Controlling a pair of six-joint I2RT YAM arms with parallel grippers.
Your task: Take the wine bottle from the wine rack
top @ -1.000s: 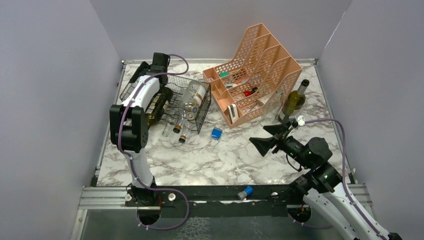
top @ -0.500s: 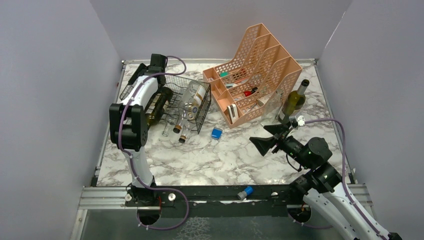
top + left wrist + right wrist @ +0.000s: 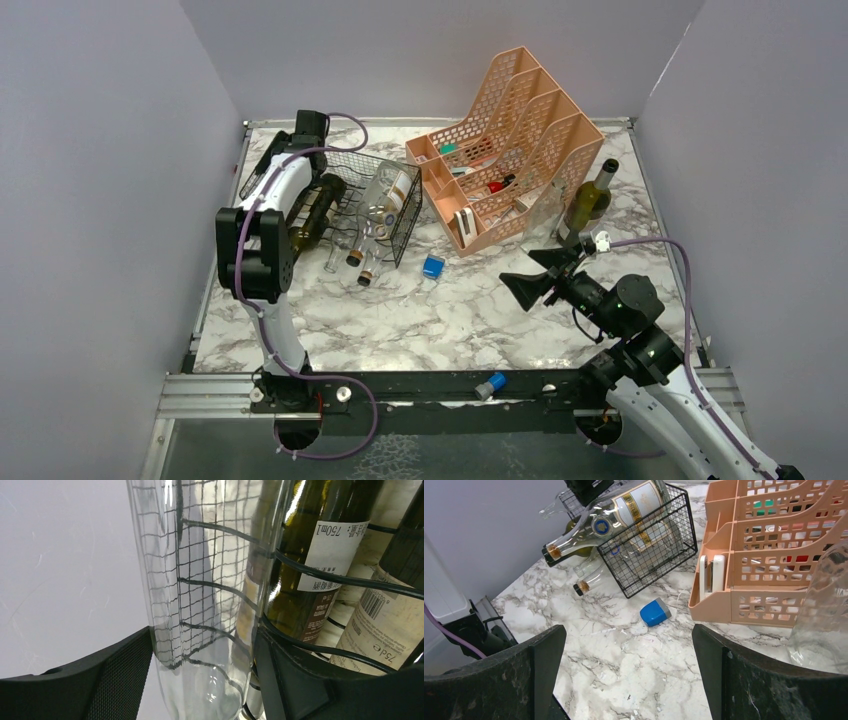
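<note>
Began closing on clear glass wine bottle [image 3: 200, 580] with left gripper [image 3: 201, 635] at far-left end of black wire-mesh wine rack [image 3: 400, 215], long axis along fingers [image 3: 115, 675]; held right gripper [image 3: 628, 630] wide, well apart, near right.

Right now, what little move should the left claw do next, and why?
Probably squeeze the left claw shut on the clear bottle. The bottle sits between its fingers, lying in the wine rack, but I cannot tell whether they grip it firmly.
</note>
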